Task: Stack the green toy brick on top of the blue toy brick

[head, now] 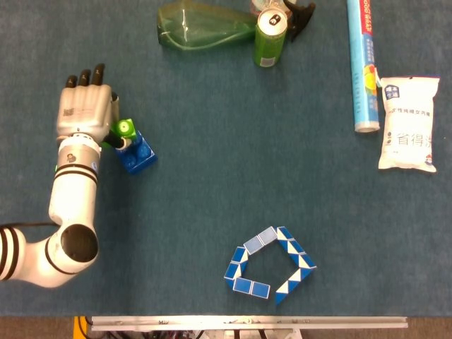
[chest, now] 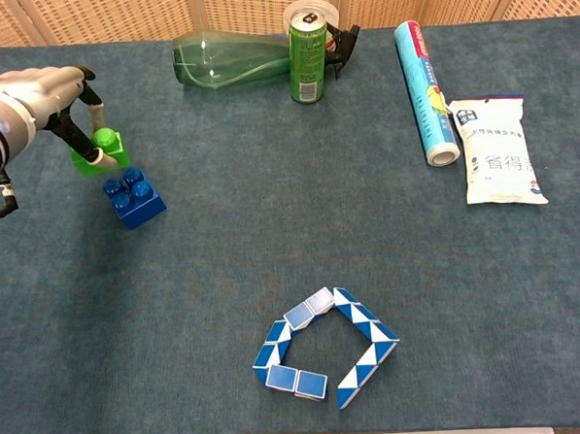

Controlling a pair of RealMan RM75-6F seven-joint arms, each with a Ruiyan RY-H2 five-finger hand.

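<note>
The left robot hand [head: 86, 111] pinches the green toy brick [head: 124, 129] between its thumb and a finger, the other fingers stretched out toward the far side of the bench [head: 212, 141]. In the chest view the green brick [chest: 103, 149] hangs in the air just above and to the far left of the blue toy brick [chest: 133, 197], apart from it, with its single round stud facing up and slightly toward the camera. From overhead it overlaps the far left corner of the blue brick [head: 138, 154].

The blue brick lies flat on the bench, studs up, turned at an angle so that its long axis runs from far left to near right.

Along the far edge lie a green spray bottle [chest: 228, 57] on its side and an upright green can [chest: 305, 57]. At the right lie a blue tube [chest: 422, 90] and a white packet [chest: 499, 149]. A blue-and-white twisty puzzle [chest: 324, 349] lies near the front edge.

The right robot hand shows in neither view.
</note>
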